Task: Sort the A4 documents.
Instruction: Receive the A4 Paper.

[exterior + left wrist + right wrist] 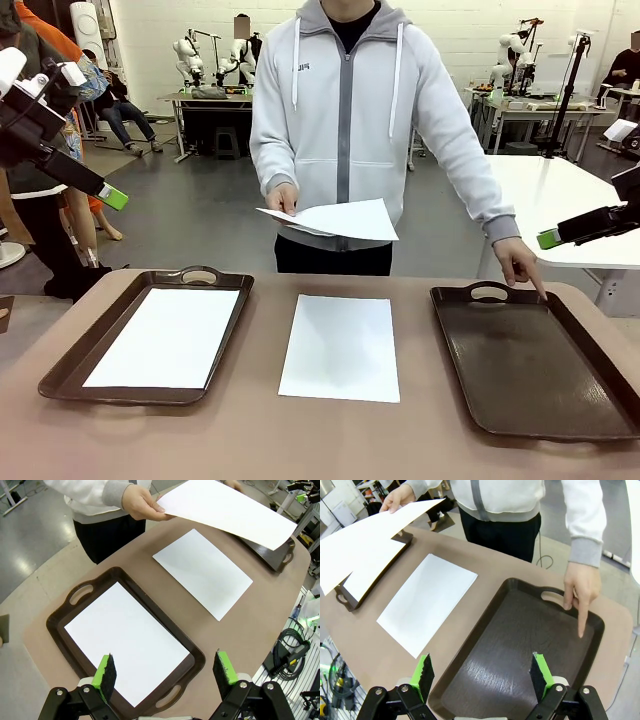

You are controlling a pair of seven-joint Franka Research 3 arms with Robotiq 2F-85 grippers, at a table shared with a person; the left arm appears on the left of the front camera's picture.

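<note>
One A4 document (165,335) lies in the left brown tray (65,365). Another sheet (340,345) lies flat on the table between the trays. The person holds more sheets (335,218) in one hand above the table's far edge. Their other hand (520,265) points a finger at the far rim of the right tray (530,365), which holds nothing. My left gripper (112,197) hangs open, high at the left, above the left tray (60,630) and its sheet (125,640). My right gripper (548,238) hangs open, high at the right, over the right tray (520,645).
The table (330,440) is brown with rounded corners. A white table (570,200) stands behind at the right. Cables (292,647) hang beside the table's edge in the left wrist view. Other people and benches stand far behind.
</note>
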